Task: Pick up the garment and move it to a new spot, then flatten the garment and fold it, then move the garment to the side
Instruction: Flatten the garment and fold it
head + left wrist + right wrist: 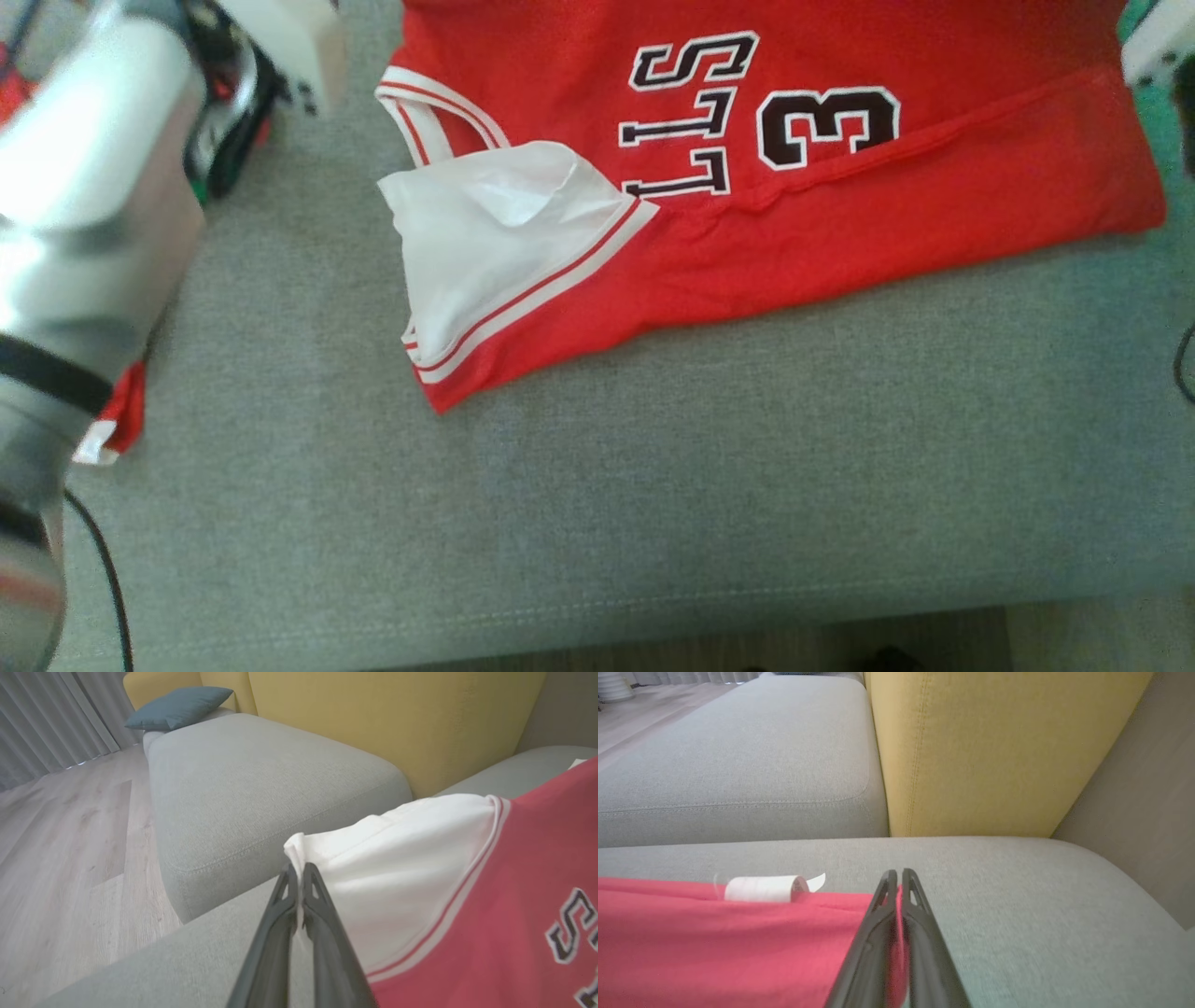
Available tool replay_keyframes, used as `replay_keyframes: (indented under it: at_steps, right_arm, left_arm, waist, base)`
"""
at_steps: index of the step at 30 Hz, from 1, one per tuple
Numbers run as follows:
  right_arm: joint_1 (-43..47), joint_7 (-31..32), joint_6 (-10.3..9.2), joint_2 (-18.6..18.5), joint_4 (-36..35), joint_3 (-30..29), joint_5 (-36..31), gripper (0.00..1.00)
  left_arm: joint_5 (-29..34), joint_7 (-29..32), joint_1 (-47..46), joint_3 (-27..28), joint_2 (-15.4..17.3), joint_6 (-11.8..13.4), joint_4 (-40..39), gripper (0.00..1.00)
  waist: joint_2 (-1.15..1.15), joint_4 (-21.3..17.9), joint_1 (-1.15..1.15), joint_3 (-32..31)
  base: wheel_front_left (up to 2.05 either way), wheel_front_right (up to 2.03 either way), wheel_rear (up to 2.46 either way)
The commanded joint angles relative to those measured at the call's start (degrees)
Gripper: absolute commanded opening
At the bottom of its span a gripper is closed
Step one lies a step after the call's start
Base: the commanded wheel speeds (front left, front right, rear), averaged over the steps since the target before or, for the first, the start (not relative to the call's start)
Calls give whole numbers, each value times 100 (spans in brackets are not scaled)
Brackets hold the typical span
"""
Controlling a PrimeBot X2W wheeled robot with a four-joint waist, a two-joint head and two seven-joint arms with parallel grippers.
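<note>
Red jersey (934,215) mid-fold on the grey sofa seat (653,523), both tools clamped on its edges.
Left tool (296,868): fingers together, pinching a corner of the white lining (397,858). Right tool (899,875): fingers together on red cloth. The jersey lies mostly flat, spreading right of the left tool and left of the right tool, with one long side doubled over. My read: pick-up and flattening done, fold underway, move aside left to do. The print (691,117) reads "LLS" and "3"; the rest is hidden. The rolled white label (759,888) left of the right tool is unreadable.
</note>
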Motion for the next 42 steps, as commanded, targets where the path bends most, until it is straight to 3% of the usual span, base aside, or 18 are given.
replay_keyframes:
  at_steps: [1, 5, 12, 25, 36, 37, 38, 39, 40, 41, 42]
  right_arm:
    - [147, -34, 19, -44, -68, 26, 84, 0]
    - [420, 36, 19, -79, 38, 126, 319, 0]
    - [1002, 425, 19, -201, 23, 508, 808, 0]
    - [1916, 1453, 19, -736, -332, 1466, 1413, 0]
    - [2328, 2197, 19, -868, -777, 2001, 1964, 0]
    - [2354, 2207, 19, -886, -819, 2041, 1988, 74]
    - [2384, 2229, 19, -882, -847, 2054, 2046, 100]
    - [2412, 2251, 19, -877, -869, 2057, 2107, 100]
    - [2432, 2238, 19, -884, -894, 2055, 2149, 100]
    - [2447, 2198, 19, -897, -916, 2044, 2180, 100]
    - [2454, 2135, 19, -911, -931, 2020, 2202, 100]
  left_arm:
    - [39, -54, -23, 158, 303, -2, -102, 0]
    - [-74, -70, 409, 106, 392, -47, -376, 0]
    - [-161, 73, 1225, -117, 617, 100, -1189, 0]
    - [-191, 852, 2415, -692, 1196, 607, -2926, 0]
    - [-278, 1411, 2772, -1067, 1169, 663, -2911, 0]
    - [-308, 1431, 2801, -1068, 1156, 679, -2882, 0]
    - [-309, 1408, 2818, -1064, 1140, 706, -2853, 13]
    - [-322, 1374, 2845, -1051, 1119, 739, -2821, 43]
    - [-348, 1333, 2878, -1033, 1096, 763, -2794, 81]
    - [-373, 1267, 2911, -1004, 1071, 790, -2773, 100]
    - [-399, 1196, 2945, -968, 1047, 825, -2749, 100]
  waist:
    - [0, 33, 0, -140]
    - [0, 91, 0, -396]
    - [0, 156, 0, -873]
    - [0, 221, 0, -1380]
    - [0, 129, 0, -1492]
    - [0, 125, 0, -1504]
    - [0, 122, 0, -1519]
    - [0, 118, 0, -1539]
    - [0, 117, 0, -1562]
    - [0, 120, 0, -1589]
    - [0, 122, 0, -1617]
  base:
    - [0, 0, 0]
    - [0, 0, 0]
    - [0, 0, 0]
    - [0, 0, 0]
    - [0, 0, 0]
    - [0, 0, 0]
    - [0, 0, 0]
    - [0, 0, 0]
    - [0, 0, 0]
    - [0, 0, 0]
    - [0, 0, 0]
